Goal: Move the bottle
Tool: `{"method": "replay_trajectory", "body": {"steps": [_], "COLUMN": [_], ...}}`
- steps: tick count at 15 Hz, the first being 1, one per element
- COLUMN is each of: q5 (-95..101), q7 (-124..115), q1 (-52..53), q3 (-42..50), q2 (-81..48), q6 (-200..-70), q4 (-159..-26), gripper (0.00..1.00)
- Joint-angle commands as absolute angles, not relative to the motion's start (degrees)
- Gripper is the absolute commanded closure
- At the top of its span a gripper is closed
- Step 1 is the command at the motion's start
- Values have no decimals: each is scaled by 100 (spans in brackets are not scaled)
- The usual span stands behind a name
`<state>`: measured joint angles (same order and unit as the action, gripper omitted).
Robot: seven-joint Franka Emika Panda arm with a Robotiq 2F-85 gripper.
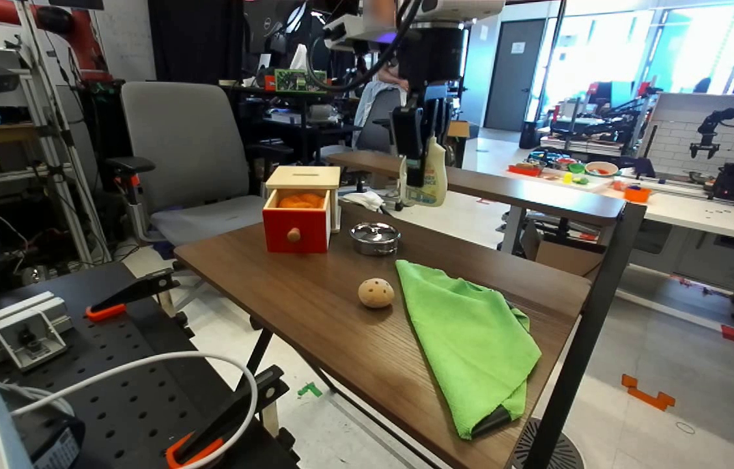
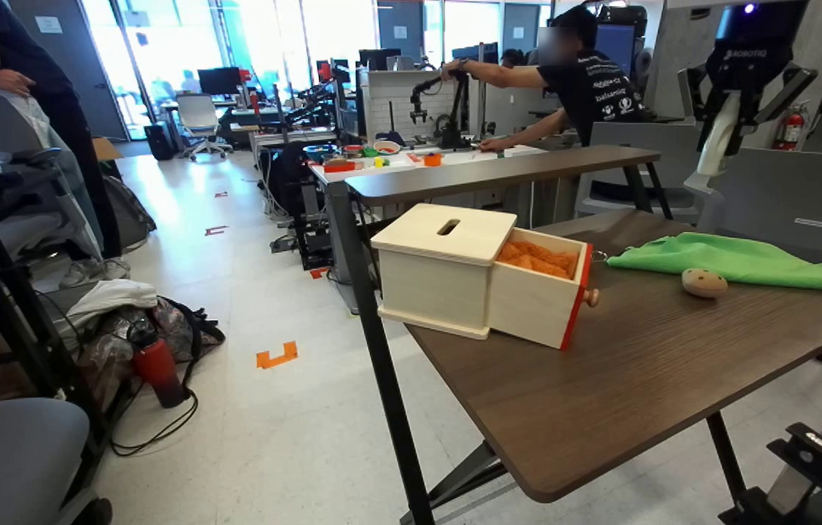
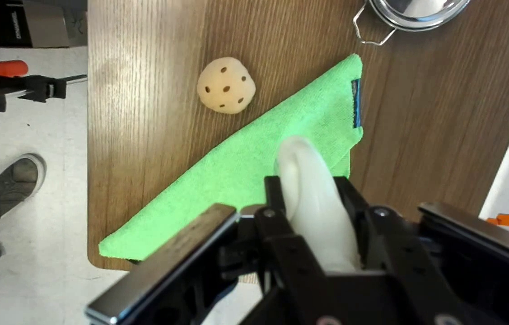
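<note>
The pale cream bottle hangs in the air in an exterior view, with its wide labelled body downward and its top hidden between the fingers. My gripper is shut on it, with one black finger on each side in the wrist view. The bottle's pale narrow side shows there over the green cloth. In an exterior view the bottle looks slim and slightly tilted under the gripper. It is well above the tabletop and touches nothing below.
On the brown table are a green cloth, a tan ball with holes, a lidded metal pot and a red-fronted wooden box. The box's drawer is open with orange stuff inside. A raised shelf runs along one table edge.
</note>
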<state>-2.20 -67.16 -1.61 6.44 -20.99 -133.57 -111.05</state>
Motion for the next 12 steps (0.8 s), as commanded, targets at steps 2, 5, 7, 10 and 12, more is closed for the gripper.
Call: {"method": "replay_trajectory", "body": {"steps": [2, 5, 7, 10, 12], "q5": [-486, -563, -620, -747, -750], "q7": [-6686, -6711, -6723, -6607, -6594], "q1": [-142, -99, -70, -69, -38], "q3": [622, 581, 544, 404, 357], "q2": [-3148, -3779, -4144, -4628, -4907], "q6": [-13050, -12933, -12796, -12865, -12906], "q4": [-9967, -9261, -8790, -8143, -7767], "gripper": [92, 92, 92, 92, 92]}}
